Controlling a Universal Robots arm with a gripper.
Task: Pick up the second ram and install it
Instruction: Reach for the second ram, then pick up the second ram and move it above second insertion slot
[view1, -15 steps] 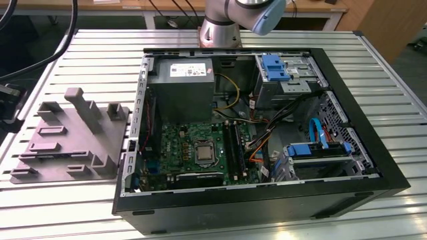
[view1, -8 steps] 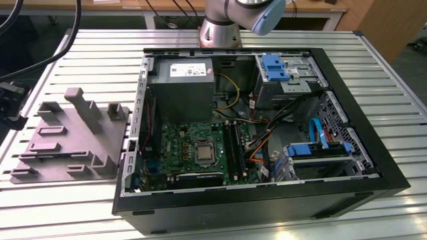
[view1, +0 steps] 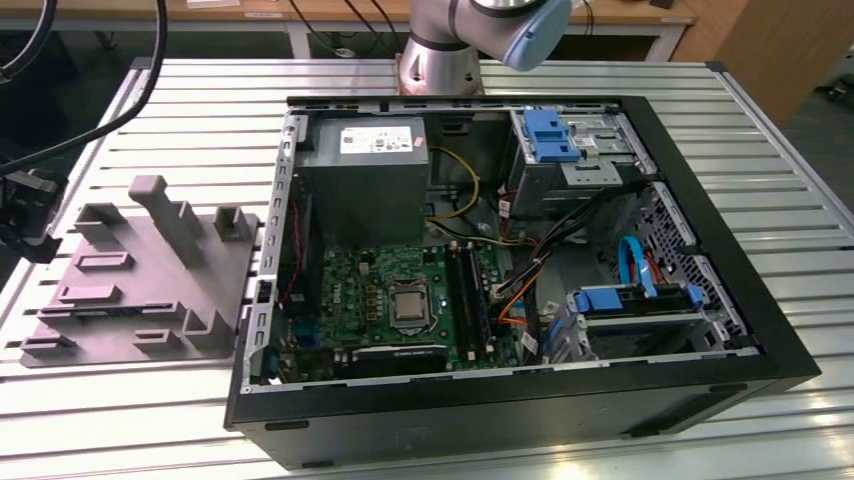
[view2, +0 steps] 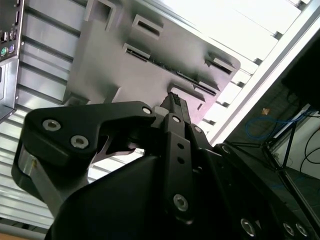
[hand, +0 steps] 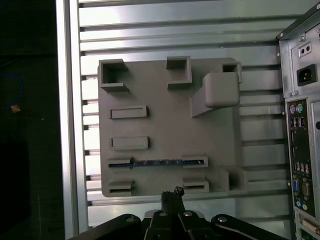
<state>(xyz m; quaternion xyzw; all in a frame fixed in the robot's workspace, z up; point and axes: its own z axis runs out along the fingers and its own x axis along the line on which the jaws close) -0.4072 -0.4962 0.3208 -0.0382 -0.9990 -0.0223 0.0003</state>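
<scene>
The second ram, on edge in a slot of the grey tray, looks light, stiff and fragile (best pinched mid-length across its flat faces, I judge); the gripper hangs by the tray edge nearest that slot, fingertips together, empty.

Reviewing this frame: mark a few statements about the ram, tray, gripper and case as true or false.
1. The second ram stands in a slot of the grey tray. True.
2. The gripper is gripping the ram. False: it is shut on nothing, near the tray's edge and apart from the ram.
3. The computer case lies open with its motherboard exposed. True.
4. The tray lies on the exterior view's right of the case. False: it lies on the exterior view's left.
</scene>
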